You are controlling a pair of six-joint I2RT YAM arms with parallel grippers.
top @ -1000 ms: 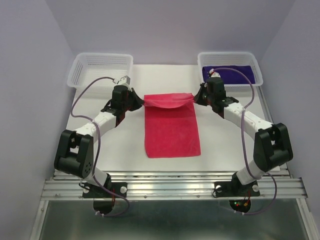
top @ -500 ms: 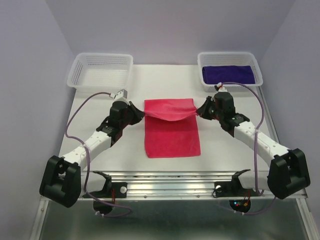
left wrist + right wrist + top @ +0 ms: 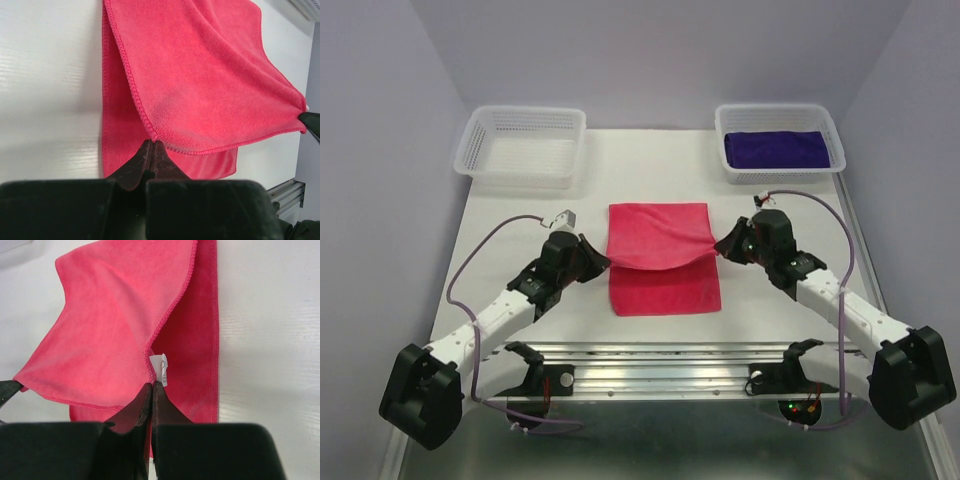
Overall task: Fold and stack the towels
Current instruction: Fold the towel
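A bright pink-red towel (image 3: 660, 250) lies on the white table, its far half lifted and carried over the near half. My left gripper (image 3: 606, 262) is shut on the towel's left corner; in the left wrist view (image 3: 151, 141) the jaws pinch the hem. My right gripper (image 3: 719, 246) is shut on the right corner, next to a small white label (image 3: 161, 369). The held edge sags between the grippers above the lower layer (image 3: 665, 293). A dark purple towel (image 3: 778, 149) lies folded in the far-right basket. The orange-tan and spotted blue towels are out of view.
An empty white mesh basket (image 3: 523, 146) stands at the far left. A second white mesh basket (image 3: 836, 130) at the far right holds the purple towel. A metal rail (image 3: 660, 372) runs along the table's near edge. Grey walls enclose the sides.
Both grippers have moved toward the near edge, drawing the towel's far edge over the lower layer. The folded part now covers most of the towel.
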